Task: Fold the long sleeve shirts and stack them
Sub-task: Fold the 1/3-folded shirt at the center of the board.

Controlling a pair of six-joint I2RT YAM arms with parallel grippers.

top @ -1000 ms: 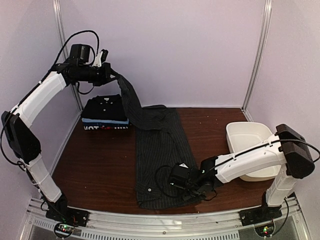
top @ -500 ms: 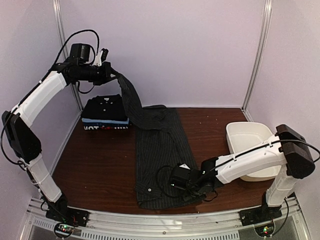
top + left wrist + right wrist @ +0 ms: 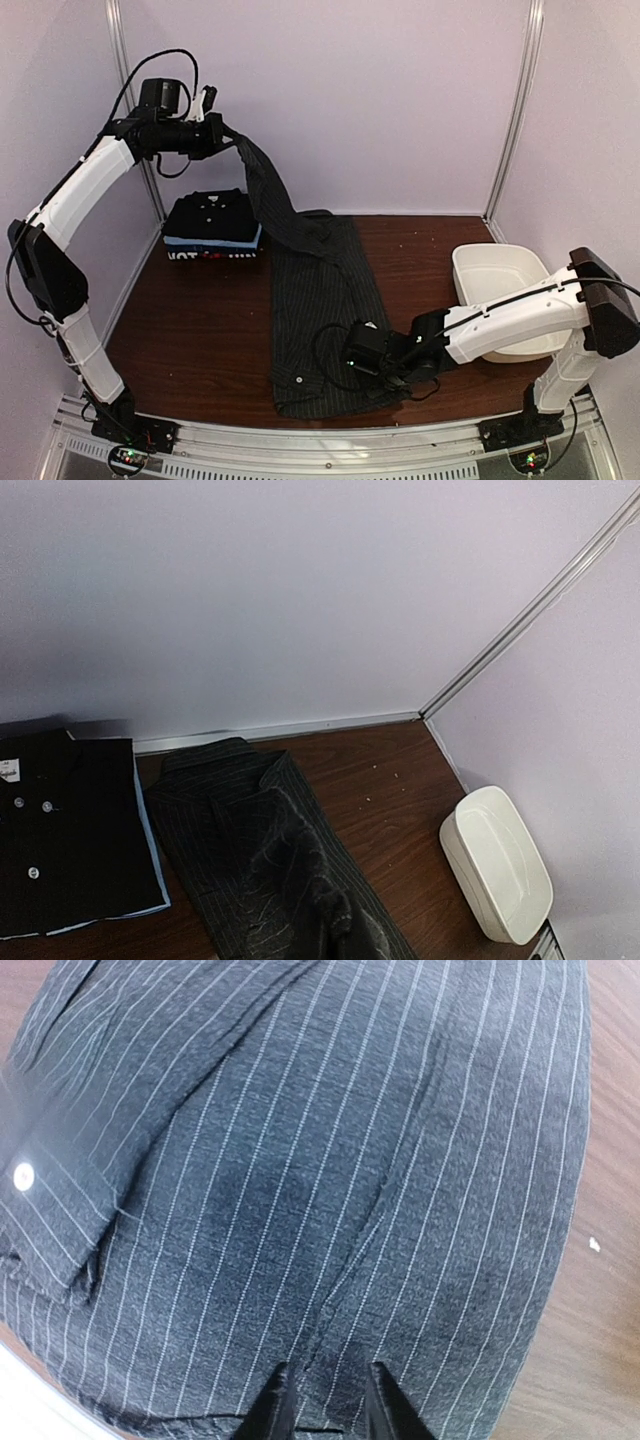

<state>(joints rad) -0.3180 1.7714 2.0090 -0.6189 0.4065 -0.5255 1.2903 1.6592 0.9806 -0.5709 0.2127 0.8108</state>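
Dark brown wood forms the table (image 3: 200,330), and down its middle, from far edge to near edge, lies the charcoal-black pinstriped long sleeve shirt (image 3: 320,300), spread flat. One sleeve (image 3: 262,185) rises off the far end of it to the left claw (image 3: 222,135), which is raised high over the far left corner and clamped tight on that sleeve, so the cloth hangs in a slack diagonal.

At the far left corner sits a stack of folded shirts: a black collared shirt with small white buttons (image 3: 210,212) on top, a light blue shirt (image 3: 215,241) showing as a thin edge beneath it, and under both a dark layer with pale lettering (image 3: 205,255) that is too small to read.

The right claw (image 3: 325,1405) is low over the near part of the pinstriped shirt, towards its right-hand hem. In the right wrist view its two black fingers (image 3: 268,1405) stand a narrow gap apart against the cloth, and a raised crease runs into that gap; I cannot tell whether they pinch it. A white button (image 3: 22,1175) shows at the left of that view.

Along the right edge of the table stands the white oval plastic tub (image 3: 497,270); only its own pale floor and walls show inside, its near part hidden by the right arm.
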